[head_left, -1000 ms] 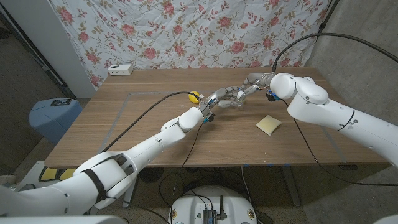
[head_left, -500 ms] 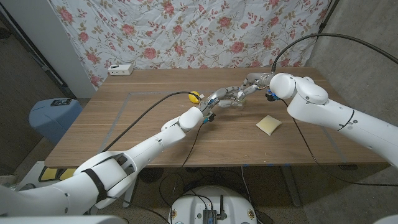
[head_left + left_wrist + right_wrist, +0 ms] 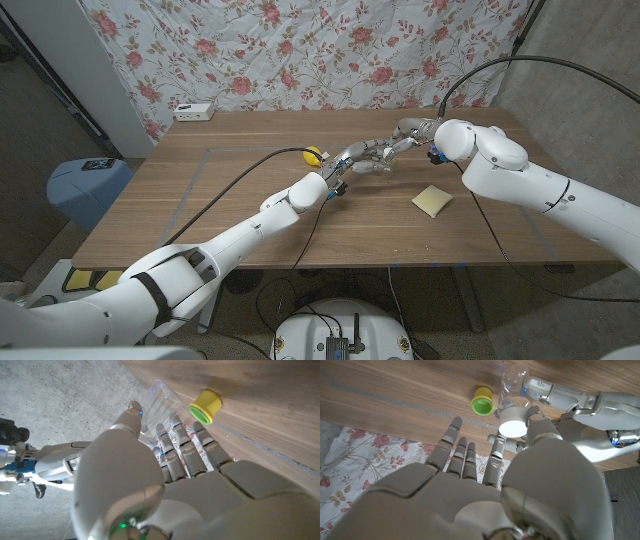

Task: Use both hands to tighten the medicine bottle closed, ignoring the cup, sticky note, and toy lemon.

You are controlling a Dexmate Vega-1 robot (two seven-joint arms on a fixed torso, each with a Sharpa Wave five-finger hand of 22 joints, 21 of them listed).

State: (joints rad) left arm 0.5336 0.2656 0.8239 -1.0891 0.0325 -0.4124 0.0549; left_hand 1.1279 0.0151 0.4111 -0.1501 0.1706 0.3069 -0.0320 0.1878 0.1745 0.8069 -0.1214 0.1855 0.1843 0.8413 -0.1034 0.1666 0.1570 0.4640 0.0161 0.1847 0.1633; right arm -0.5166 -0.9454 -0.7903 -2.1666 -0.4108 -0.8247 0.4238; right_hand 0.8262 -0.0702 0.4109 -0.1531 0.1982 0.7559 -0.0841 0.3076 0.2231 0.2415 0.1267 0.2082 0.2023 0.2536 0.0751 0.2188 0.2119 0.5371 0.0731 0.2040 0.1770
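Mid-table, both hands (image 3: pixel 365 158) apparently around bottle (image 3: pixel 514 390).

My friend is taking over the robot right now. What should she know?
Left hand grips the clear medicine bottle at mid-table.
Right hand has its fingertips at the bottle's white cap; a firm grip cannot be confirmed.
The yellow cup lies beside the left hand, the sticky note lies nearer the right arm; ignore both.
Done: bottle held, cap on.
Left: tightening the cap; how tight it is cannot be told.
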